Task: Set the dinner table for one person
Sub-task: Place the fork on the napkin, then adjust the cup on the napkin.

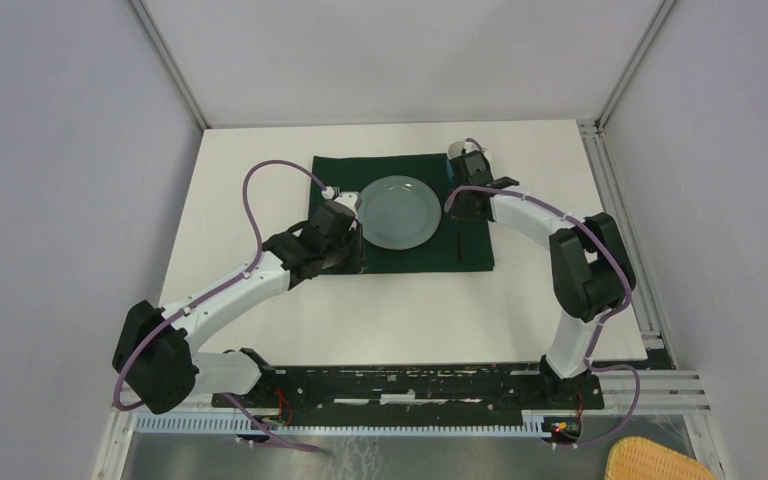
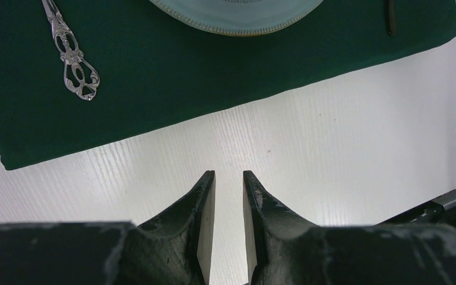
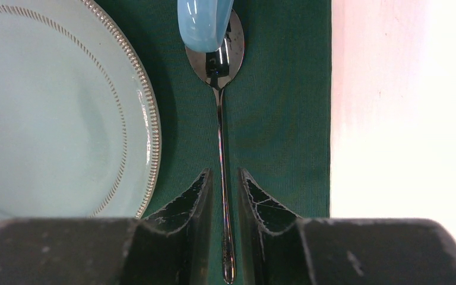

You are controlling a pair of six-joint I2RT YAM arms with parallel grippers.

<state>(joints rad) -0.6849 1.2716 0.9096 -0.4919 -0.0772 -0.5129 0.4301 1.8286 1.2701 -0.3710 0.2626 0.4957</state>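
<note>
A large white dinner table (image 1: 410, 320), matte and plain, fills the middle of the overhead view. A dark green rectangular cloth (image 1: 410, 260) lies flat on it, roughly centred and toward the far side, with bare white tabletop showing on every side.

The dinner table (image 1: 410, 310) lies flat: matte white, plain, rectangular.
</note>
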